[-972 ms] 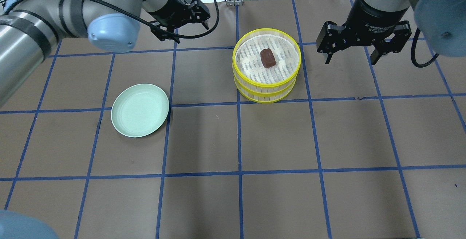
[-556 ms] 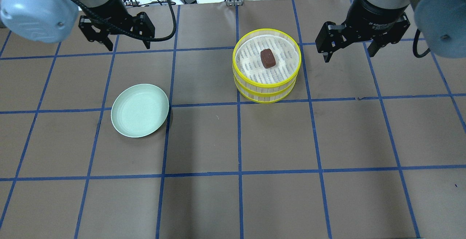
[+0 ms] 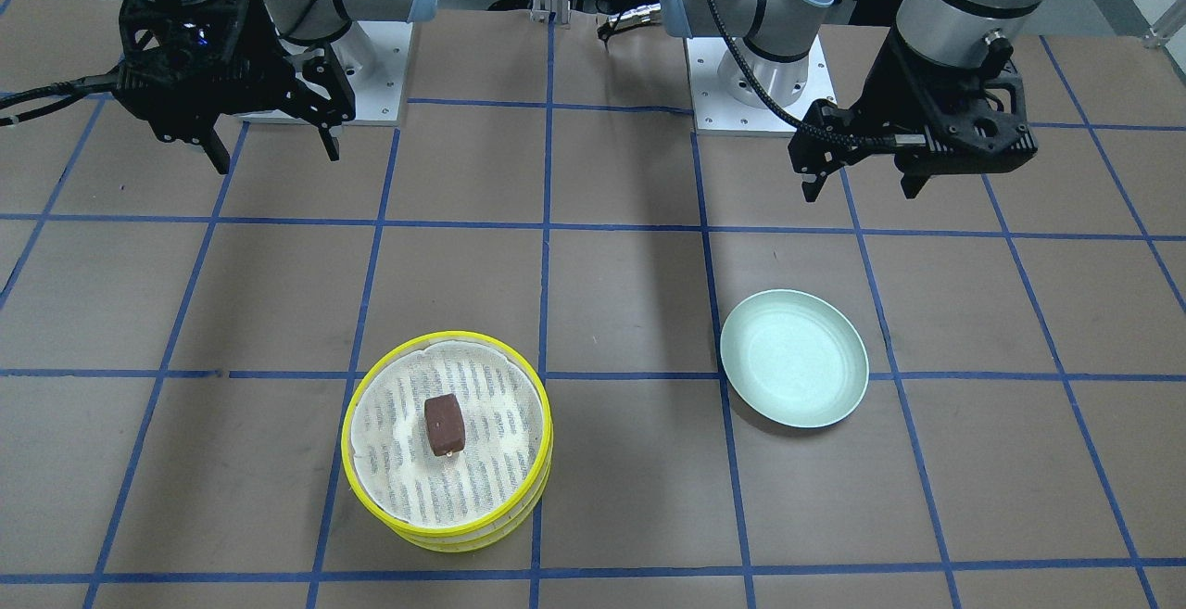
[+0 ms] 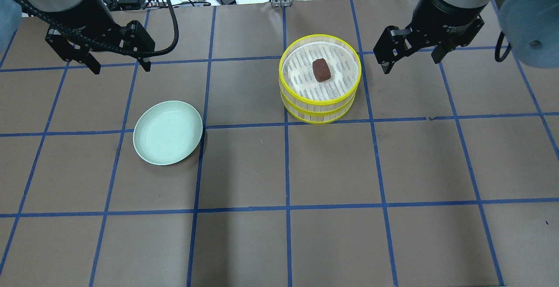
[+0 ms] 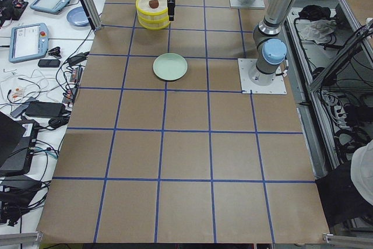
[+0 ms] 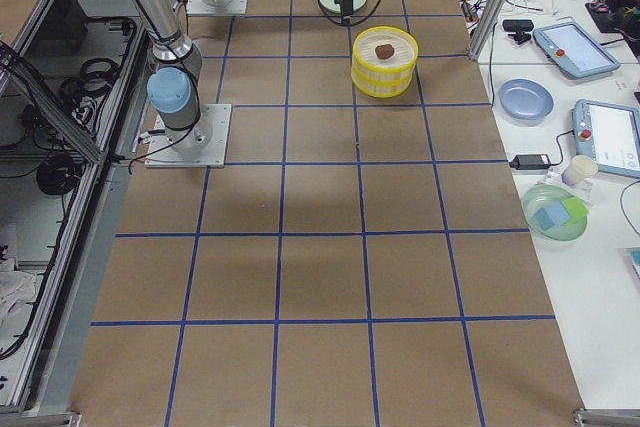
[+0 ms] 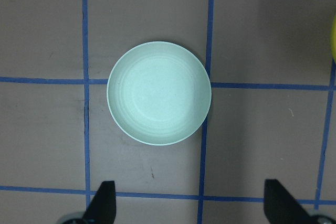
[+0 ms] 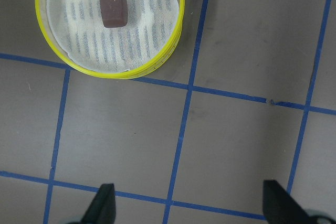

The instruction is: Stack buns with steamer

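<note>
The spread, empty left gripper had swung out to nine o'clock of the stacked yellow-rimmed wooden steamer. The right gripper hung spread at two o'clock. The reddish-brown blocky bun sat in the top tier, so stacking looked done.

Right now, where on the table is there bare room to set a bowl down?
Bare table runs across the whole width on the robot's side of the green plate and the steamer; the strip between those two is free as well. Tighter spot: around the steamer, with the brown bun in its top tier and the right claw hanging close by.
</note>
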Robot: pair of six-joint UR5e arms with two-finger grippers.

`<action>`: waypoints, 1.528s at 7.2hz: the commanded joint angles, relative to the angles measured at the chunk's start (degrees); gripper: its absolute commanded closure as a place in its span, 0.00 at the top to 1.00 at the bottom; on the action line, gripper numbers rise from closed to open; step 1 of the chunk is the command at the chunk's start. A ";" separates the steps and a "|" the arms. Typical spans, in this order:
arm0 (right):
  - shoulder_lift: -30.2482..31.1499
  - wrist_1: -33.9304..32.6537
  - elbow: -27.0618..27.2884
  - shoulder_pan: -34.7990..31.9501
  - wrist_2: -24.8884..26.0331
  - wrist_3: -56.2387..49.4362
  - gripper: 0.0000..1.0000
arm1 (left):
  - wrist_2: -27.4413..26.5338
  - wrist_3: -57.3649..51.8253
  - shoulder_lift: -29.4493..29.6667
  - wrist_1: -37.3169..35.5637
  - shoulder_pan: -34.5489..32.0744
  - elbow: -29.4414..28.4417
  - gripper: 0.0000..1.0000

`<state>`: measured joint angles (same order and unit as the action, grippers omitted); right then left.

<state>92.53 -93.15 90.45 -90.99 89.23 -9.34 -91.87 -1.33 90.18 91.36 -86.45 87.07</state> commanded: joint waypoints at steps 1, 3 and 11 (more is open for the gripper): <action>-0.85 -0.20 0.60 0.02 0.16 -0.24 1.00 | 1.25 -0.08 -0.53 0.74 0.32 0.56 1.00; -0.86 -1.07 0.60 0.11 -0.02 -0.16 1.00 | 0.90 -0.08 -0.53 0.75 0.58 0.91 1.00; -0.95 -1.51 0.43 0.19 -0.37 -0.32 1.00 | 0.90 -2.01 -0.18 -0.04 0.58 2.14 1.00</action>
